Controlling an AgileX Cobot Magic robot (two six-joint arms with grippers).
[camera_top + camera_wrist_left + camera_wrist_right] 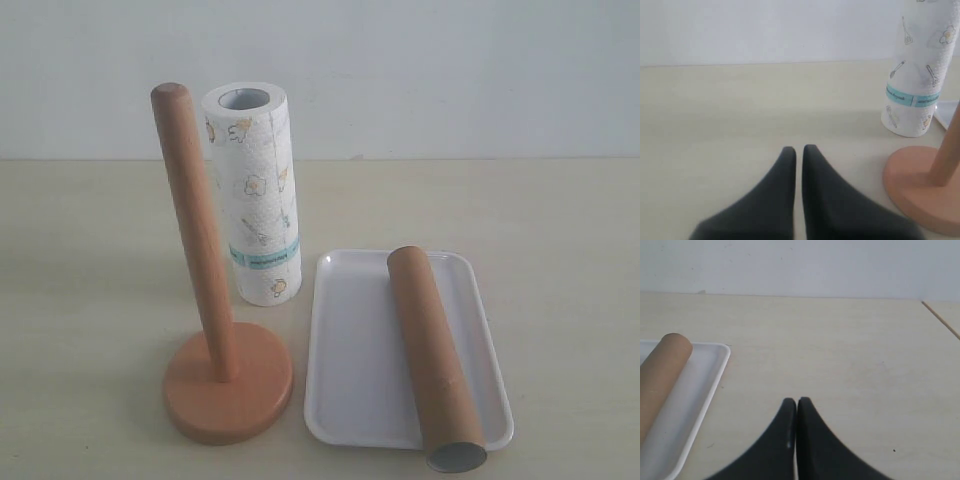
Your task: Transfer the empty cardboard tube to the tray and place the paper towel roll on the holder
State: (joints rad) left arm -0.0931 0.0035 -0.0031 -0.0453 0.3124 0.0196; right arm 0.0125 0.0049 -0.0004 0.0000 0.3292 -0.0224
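The brown cardboard tube (432, 358) lies lengthwise in the white tray (350, 350), its near end jutting over the rim; the right wrist view shows the tube (660, 380) and tray (700, 400) too. Behind the wooden holder (205, 300) the paper towel roll (255, 195) stands upright on the table. The holder's post is bare. In the left wrist view the roll (922, 70) and the holder's base (920, 187) sit off to one side of my left gripper (799, 149), which is shut and empty. My right gripper (797, 401) is shut over bare table beside the tray.
A pale wooden tabletop (560, 220) stretches out under a white wall. A seam or table edge (940, 319) runs diagonally in the right wrist view. Neither arm shows in the exterior view.
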